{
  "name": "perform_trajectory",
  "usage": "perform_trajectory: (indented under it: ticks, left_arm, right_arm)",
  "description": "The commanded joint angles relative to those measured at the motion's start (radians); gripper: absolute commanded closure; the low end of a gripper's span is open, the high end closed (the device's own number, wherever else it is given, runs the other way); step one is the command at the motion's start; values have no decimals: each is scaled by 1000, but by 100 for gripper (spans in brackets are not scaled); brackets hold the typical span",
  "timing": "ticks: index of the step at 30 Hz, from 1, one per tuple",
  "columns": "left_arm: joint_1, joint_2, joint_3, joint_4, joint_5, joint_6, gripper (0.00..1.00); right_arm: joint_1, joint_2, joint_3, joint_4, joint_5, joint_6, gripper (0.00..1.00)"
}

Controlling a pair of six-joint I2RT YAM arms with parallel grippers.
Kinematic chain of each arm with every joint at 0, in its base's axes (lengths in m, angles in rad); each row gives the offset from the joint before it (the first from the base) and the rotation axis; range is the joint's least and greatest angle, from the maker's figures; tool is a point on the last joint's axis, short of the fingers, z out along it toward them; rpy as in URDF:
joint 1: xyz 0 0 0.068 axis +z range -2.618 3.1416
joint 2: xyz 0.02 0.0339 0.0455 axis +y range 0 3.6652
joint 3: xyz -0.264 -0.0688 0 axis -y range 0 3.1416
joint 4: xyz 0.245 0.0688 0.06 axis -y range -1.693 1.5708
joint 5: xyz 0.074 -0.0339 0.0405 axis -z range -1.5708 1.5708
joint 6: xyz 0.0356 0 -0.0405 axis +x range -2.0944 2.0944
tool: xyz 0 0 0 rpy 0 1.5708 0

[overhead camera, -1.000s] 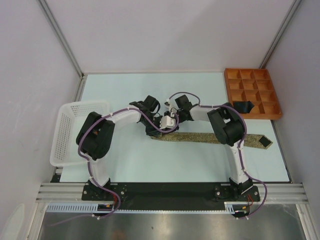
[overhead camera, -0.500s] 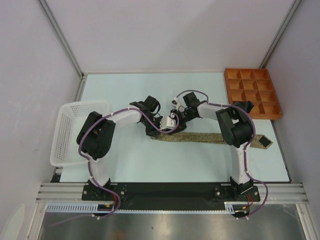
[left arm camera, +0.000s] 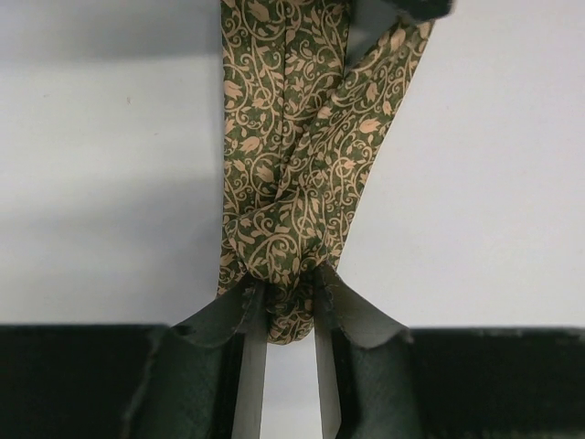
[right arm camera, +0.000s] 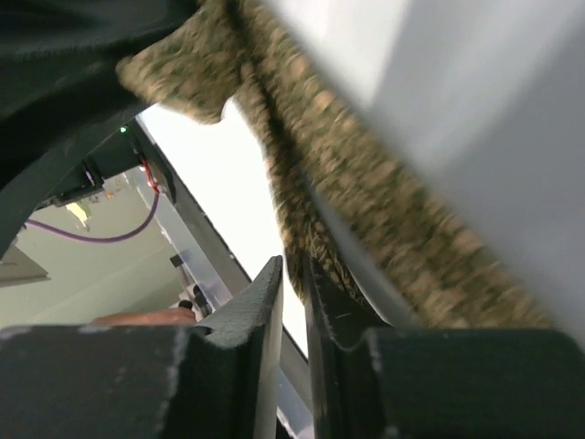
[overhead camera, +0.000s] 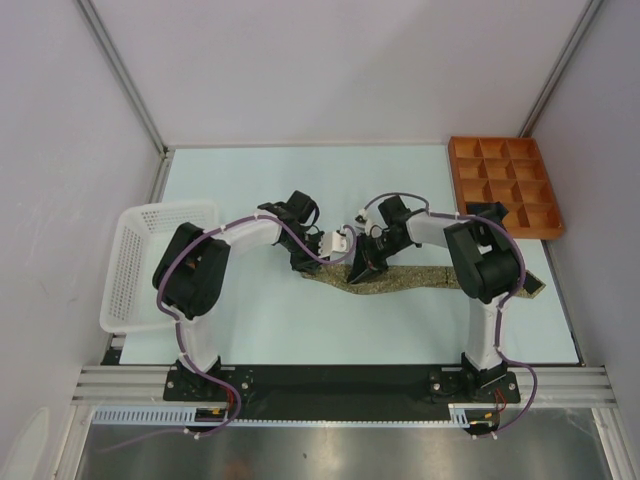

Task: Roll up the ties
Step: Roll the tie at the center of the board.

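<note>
The olive-tan tie [overhead camera: 420, 277] lies left to right across the table's middle, its dark-lined wide tip [overhead camera: 535, 288] poking out beyond the right arm. My left gripper [overhead camera: 303, 262] is shut on the tie's narrow end, which bunches between the fingers [left arm camera: 291, 315]. In the left wrist view the patterned tie [left arm camera: 288, 137] runs away from the jaws, creased. My right gripper [overhead camera: 362, 268] is a short way along the tie, its jaws nearly together on the fabric edge [right arm camera: 294, 270]; the tie [right arm camera: 366, 183] rises beside them, blurred. A black tie [overhead camera: 488, 211] rests at the tray's near left corner.
An orange compartment tray [overhead camera: 535, 233] stands at the back right. A white mesh basket [overhead camera: 135, 260] sits at the left edge, close to the left arm's elbow. The metal frame rail runs along the near edge.
My right gripper has moved toward me onto the tie and is still nearly shut. The tie now humps up there and its wide tip has stayed in place. The left gripper kept its hold.
</note>
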Motion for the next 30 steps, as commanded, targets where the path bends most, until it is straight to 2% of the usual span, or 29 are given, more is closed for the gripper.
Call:
perform_trajectory:
  ticks: [1, 2, 7, 11, 19, 24, 28, 30]
  left_arm:
    - [11, -4, 8, -13, 9, -7, 74]
    - [11, -4, 8, -11, 9, -5, 74]
    - [14, 1, 13, -11, 9, -7, 74]
    - [14, 1, 19, -11, 7, -8, 74]
    - [15, -5, 13, -14, 7, -8, 73]
    - [17, -5, 5, -11, 5, -5, 73]
    - [15, -5, 5, -13, 5, -7, 73]
    - [15, -7, 5, -11, 5, -10, 73]
  right_arm:
    - [-16, -156, -66, 93, 11, 24, 74]
    - [-16, -158, -55, 82, 29, -4, 66]
    - [-6, -97, 35, -10, 84, -149, 57]
    - [-3, -54, 83, -62, 135, -231, 55]
    - [7, -63, 74, -149, 155, -349, 54]
    - [3, -95, 66, -173, 115, -386, 43]
    - [0, -92, 77, -179, 95, -408, 44]
    - [3, -77, 83, -200, 97, -440, 51]
